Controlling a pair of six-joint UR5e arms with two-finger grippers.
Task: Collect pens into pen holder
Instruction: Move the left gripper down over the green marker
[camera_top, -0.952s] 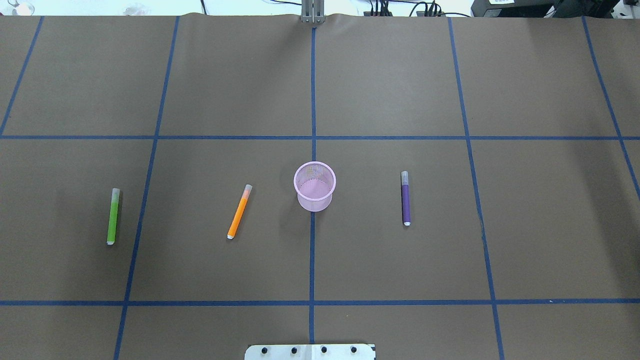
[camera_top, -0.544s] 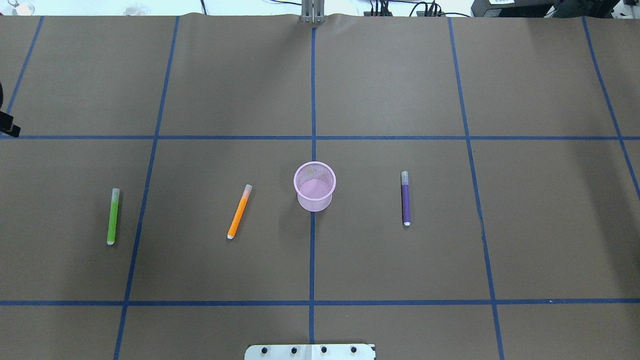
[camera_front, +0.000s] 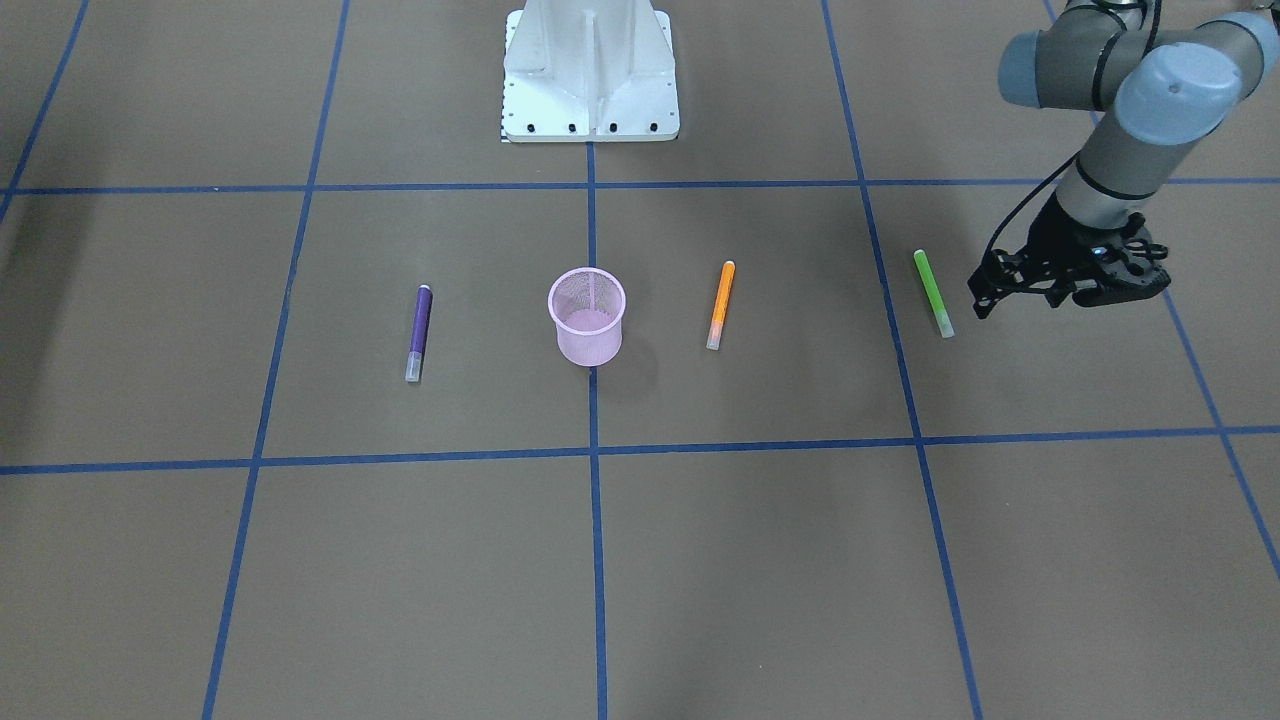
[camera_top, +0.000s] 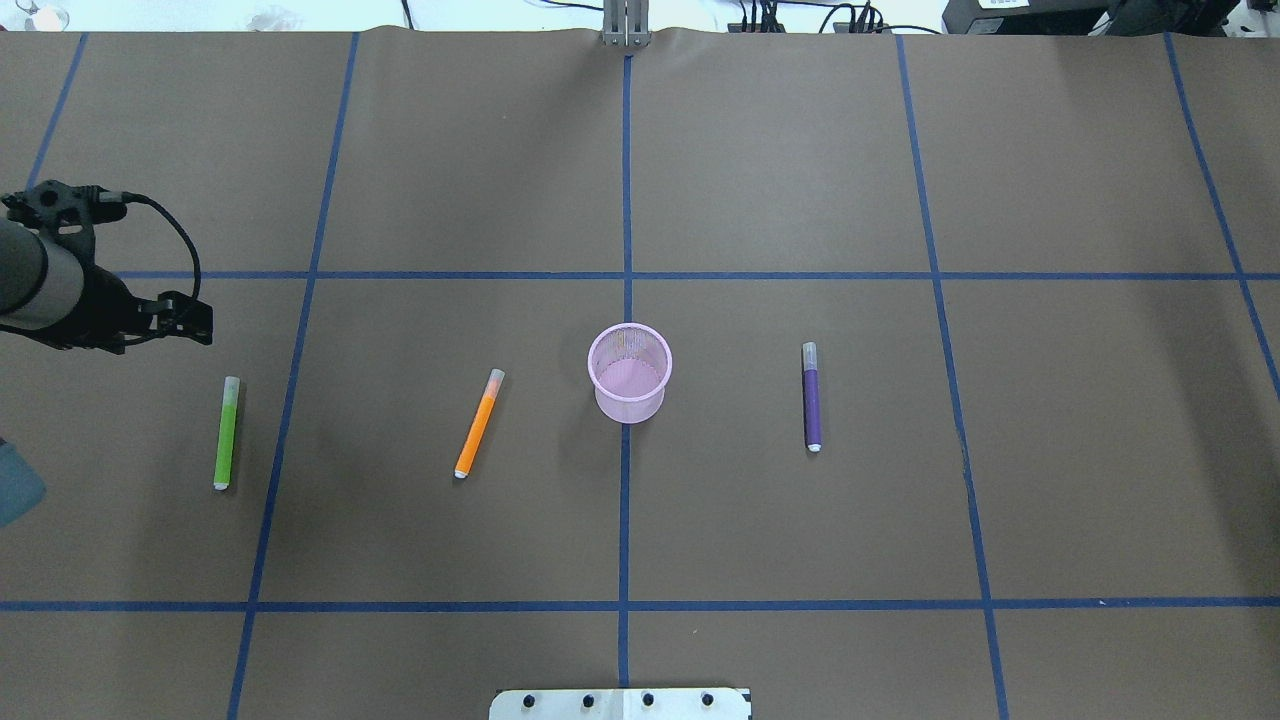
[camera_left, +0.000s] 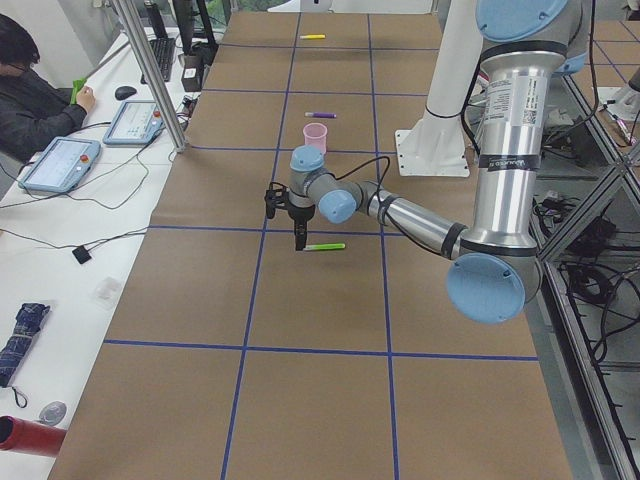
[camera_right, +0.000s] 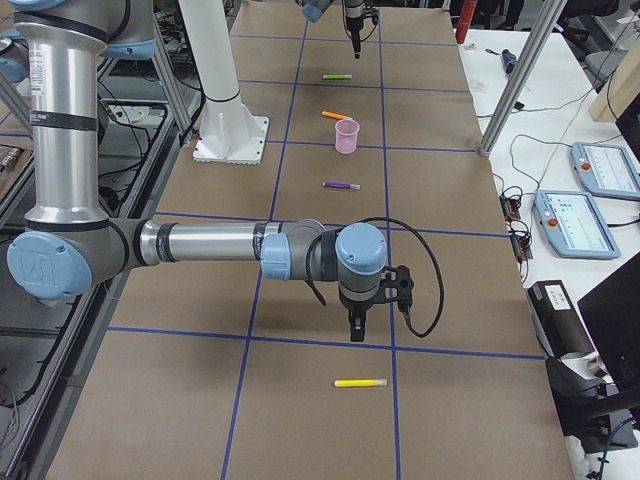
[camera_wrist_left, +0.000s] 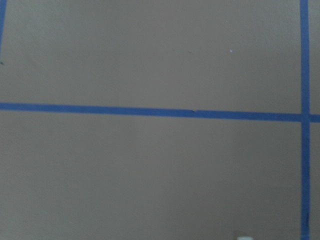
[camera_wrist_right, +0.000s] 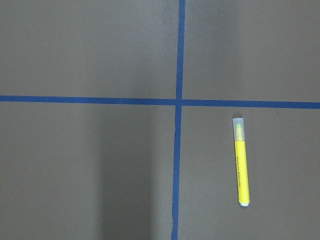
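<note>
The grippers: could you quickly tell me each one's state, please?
Left gripper: holds nothing; open or closed cannot be told.
Right gripper: cannot be told from this side view.

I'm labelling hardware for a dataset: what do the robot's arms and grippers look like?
The left arm and right arm are silver-grey tubes with light blue joint caps. The left gripper and right gripper are black, each with a looping black cable.
</note>
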